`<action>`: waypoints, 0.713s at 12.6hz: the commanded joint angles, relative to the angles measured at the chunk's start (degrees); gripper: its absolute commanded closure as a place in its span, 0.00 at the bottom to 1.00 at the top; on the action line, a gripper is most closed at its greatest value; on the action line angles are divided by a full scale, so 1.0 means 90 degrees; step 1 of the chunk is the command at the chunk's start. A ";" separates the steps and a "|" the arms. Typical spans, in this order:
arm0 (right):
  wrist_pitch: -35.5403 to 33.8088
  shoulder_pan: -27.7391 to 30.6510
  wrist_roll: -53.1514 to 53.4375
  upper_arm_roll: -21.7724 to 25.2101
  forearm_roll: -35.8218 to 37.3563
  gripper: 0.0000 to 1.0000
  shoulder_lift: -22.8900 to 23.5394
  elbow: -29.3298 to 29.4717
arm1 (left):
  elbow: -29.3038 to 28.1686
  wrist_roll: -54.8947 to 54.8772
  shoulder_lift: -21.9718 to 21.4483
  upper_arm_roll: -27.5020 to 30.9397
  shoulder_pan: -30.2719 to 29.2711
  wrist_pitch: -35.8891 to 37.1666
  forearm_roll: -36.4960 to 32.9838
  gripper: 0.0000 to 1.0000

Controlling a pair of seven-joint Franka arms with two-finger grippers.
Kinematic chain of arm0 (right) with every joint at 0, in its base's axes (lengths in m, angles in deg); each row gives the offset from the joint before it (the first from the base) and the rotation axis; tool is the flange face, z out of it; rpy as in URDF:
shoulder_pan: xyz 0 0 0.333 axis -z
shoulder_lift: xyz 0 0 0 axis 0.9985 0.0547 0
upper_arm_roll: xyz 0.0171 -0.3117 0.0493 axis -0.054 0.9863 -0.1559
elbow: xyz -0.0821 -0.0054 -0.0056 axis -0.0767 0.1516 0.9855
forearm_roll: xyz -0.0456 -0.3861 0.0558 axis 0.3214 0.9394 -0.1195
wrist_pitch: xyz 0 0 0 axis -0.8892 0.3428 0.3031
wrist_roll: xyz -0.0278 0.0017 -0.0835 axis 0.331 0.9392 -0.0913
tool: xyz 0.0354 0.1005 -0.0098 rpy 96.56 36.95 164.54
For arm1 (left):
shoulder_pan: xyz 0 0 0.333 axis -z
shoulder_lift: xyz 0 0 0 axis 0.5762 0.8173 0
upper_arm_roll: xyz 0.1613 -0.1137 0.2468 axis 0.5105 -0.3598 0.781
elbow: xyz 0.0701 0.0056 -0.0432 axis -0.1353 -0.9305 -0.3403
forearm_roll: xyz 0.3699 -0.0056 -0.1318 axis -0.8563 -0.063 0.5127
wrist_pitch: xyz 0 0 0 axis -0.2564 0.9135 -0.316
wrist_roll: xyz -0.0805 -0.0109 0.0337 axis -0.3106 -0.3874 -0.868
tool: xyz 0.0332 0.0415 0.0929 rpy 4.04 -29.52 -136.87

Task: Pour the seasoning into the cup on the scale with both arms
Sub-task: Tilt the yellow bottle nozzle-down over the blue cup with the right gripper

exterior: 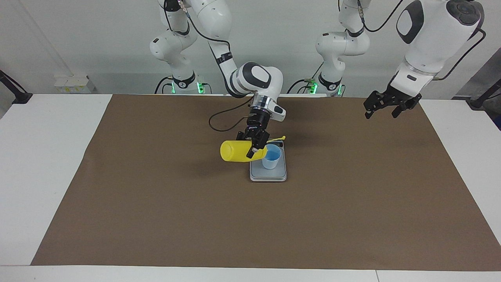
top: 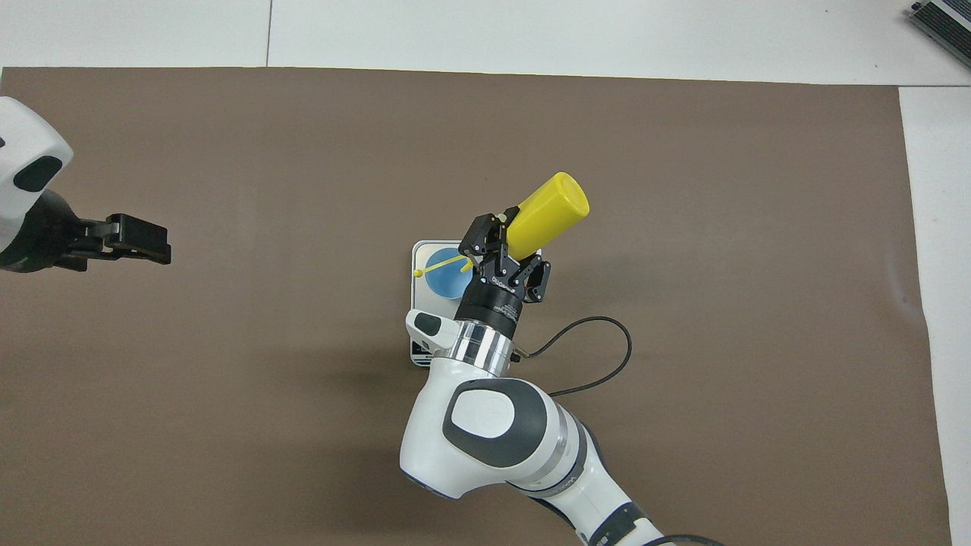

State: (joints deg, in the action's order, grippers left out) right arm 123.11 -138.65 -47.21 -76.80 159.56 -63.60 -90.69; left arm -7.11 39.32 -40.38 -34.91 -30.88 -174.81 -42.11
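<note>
- While the yellow plastic squeeze bottle of seasoning (exterior: 236, 151) lies tipped close to level in the air, its cone nozzle end points into the small light blue tapered plastic cup (exterior: 271, 157), a pose that suits pouring.
- Its thin tethered cap strap (top: 444, 263) hangs loose across the cup's mouth, so the nozzle looks uncapped; no stream of seasoning can be made out.
- The cup stands upright on the grey weighing plate of the flat silver-grey kitchen scale (exterior: 268, 175), which would let the added weight register as the contents fall.
- The scale lies near the middle of the brown mat (exterior: 156, 219) that covers the white counter (exterior: 47, 164).
- The right end effector (exterior: 254, 147) pinches the bottle just below the nozzle, over the scale's edge toward the right arm's end; holding it near the nozzle keeps the outlet aimed at the cup.
- The left end effector (exterior: 381, 107) waits in the air over the mat toward the left arm's end, well apart from the scale, its fingers spread and holding nothing.
- By my judgement the pouring step is under way; the main risk is the nozzle drifting off the cup's rim.
</note>
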 commanded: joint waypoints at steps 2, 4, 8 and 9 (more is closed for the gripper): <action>-0.0209 -0.0018 0.0218 -0.0015 0.0359 1.00 -0.0013 -0.0057 | -0.0188 0.0016 -0.0169 0.0064 0.0078 -0.0106 0.0086 0.00; -0.0189 -0.0018 0.0218 -0.0025 0.0359 1.00 -0.0022 -0.0047 | -0.0188 0.0006 -0.0169 0.0074 0.0088 -0.0097 0.0086 0.00; -0.0150 -0.0018 0.0228 -0.0035 0.0281 1.00 -0.0022 -0.0028 | -0.0188 -0.0023 -0.0179 0.0074 0.0040 -0.0028 0.0086 0.00; -0.0111 0.0011 0.0228 -0.0035 0.0242 1.00 -0.0032 0.0001 | -0.0197 -0.0014 -0.0179 0.0074 0.0039 -0.0028 0.0095 0.00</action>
State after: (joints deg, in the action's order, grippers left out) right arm 122.62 -138.84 -46.62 -76.80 160.09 -63.20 -90.67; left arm -7.11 39.32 -40.38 -34.84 -30.88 -174.78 -42.11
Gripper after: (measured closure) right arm 0.573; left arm 0.000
